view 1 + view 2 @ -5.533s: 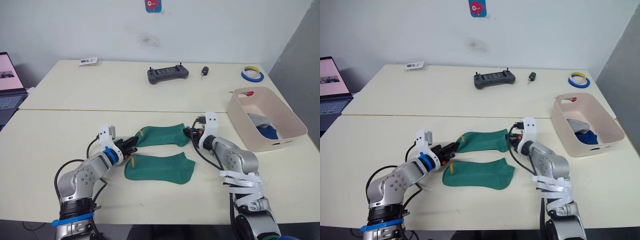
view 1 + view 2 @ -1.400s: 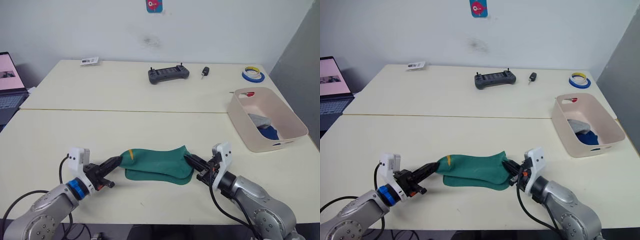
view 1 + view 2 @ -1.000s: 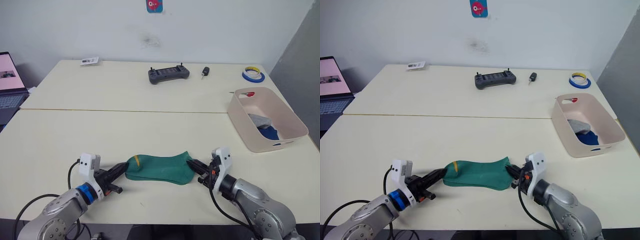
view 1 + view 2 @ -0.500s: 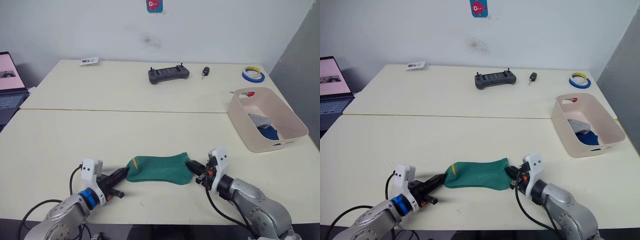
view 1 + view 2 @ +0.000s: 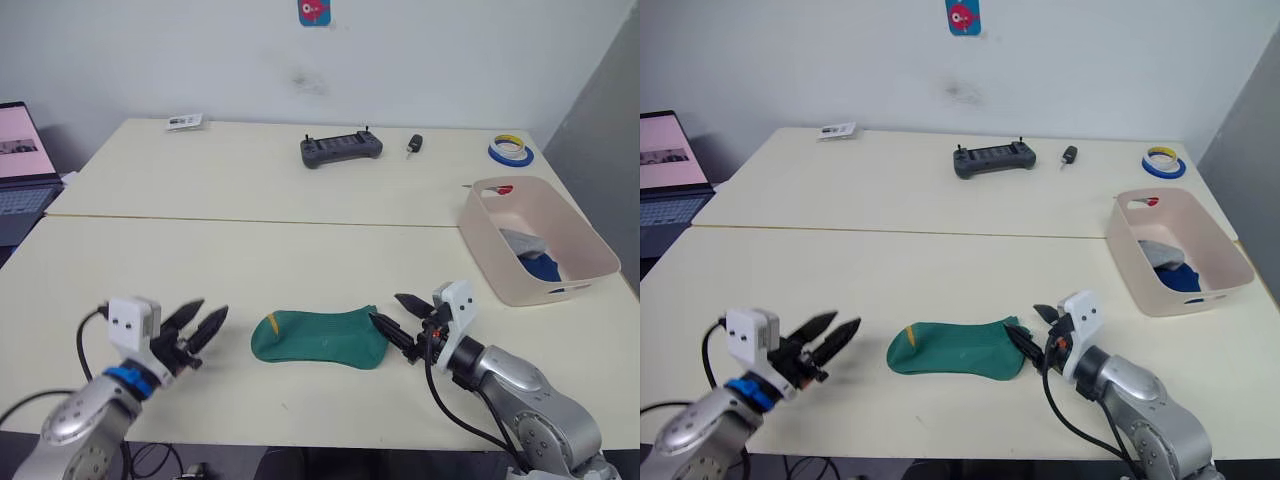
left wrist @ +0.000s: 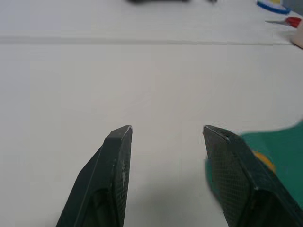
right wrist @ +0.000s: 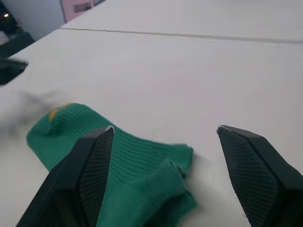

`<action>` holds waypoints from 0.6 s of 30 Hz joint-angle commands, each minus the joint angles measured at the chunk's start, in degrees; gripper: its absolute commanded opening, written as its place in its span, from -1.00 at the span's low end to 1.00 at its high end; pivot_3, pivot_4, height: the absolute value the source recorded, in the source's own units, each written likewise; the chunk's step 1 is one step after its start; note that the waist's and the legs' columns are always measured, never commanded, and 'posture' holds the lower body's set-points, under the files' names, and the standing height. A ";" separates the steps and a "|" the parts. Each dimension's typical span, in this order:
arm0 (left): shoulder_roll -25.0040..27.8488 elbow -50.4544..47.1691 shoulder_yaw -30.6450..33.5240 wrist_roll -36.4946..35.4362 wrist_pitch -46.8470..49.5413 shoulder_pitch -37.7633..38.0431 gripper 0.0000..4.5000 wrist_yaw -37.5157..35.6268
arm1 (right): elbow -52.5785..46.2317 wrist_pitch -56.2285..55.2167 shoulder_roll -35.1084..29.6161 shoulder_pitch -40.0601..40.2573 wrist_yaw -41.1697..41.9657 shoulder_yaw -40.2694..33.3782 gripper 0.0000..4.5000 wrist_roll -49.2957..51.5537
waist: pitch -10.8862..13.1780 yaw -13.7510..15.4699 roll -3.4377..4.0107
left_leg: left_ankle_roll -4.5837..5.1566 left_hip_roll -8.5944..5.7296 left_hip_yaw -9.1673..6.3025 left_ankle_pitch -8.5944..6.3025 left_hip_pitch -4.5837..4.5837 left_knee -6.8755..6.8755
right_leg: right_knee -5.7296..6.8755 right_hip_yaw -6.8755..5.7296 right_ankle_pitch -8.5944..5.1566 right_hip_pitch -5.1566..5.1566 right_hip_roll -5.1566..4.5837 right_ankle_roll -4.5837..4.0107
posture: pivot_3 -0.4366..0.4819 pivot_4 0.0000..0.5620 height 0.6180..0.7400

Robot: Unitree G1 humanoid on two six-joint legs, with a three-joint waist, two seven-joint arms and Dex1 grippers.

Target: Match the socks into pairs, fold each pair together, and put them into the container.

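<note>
Both grippers are open and moving, free of the green pair, the left one well clear, the right one barely.

Head views: green pair (image 5: 320,338), two socks stacked as one, flat on the near part of the desk (image 5: 300,265), long axis running left to right, yellow-tipped toe end toward the robot's left, cuff end toward its right. Right gripper (image 5: 403,322), fingers spread wide, the lower finger touching or just beside the cuff end, the upper finger raised clear of it; the nearer arm by far. Left gripper (image 5: 198,322), fingers parted, apart from the toe end with bare desk between. Container (image 5: 585,252) far to the right, grey and dark blue socks (image 5: 530,255) already inside.

Left wrist view: fingers (image 6: 116,161) open on bare desk; toe end of the pair beside and partly behind one finger, outside the gap.

Right wrist view: fingers (image 7: 97,163) wide; cuff end lies in the gap, toward one finger, the pair stretching away ahead.

Judgement: fold step next; the right gripper is placed to take the cuff and carry it along the long axis toward the toe
</note>
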 commanded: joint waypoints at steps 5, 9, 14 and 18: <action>5.60 0.87 -16.47 3.65 -2.77 -7.97 -0.56 -14.29 | -0.76 -3.62 -0.97 -4.47 2.43 8.83 -0.02 -6.23 | -0.01 -0.80 0.00 | -0.01 0.01 0.20 0.00 -0.02 0.01 | -0.05 0.13 0.00 -0.06 0.03 0.00 | -0.05 -0.47 1.00; 6.50 6.42 -21.66 8.31 -3.59 -11.14 -1.00 -16.20 | 5.52 -4.25 0.14 -7.63 2.66 15.53 -0.67 -11.70 | 0.02 -0.72 0.05 | 0.01 0.13 0.08 0.00 0.03 -0.01 | 0.03 0.15 0.01 -0.11 0.21 -0.02 | -0.05 -0.47 1.00; 7.01 13.17 -22.72 14.41 -6.88 -12.54 -1.00 -15.67 | 13.63 -5.63 1.52 -10.01 2.46 19.82 -0.99 -17.72 | 0.03 -0.53 0.06 | 0.02 0.16 0.01 -0.01 0.03 0.01 | 0.05 0.09 0.10 -0.10 0.32 -0.19 | -0.05 -0.47 1.00; 8.80 19.63 -24.24 18.91 -7.51 -12.06 -1.00 -16.64 | 15.09 -5.77 0.66 -8.16 1.82 17.12 -0.99 -19.13 | 0.01 -0.51 0.05 | 0.03 0.15 0.03 -0.01 -0.01 0.02 | 0.01 0.13 0.10 -0.12 0.25 -0.18 | -0.05 -0.47 1.00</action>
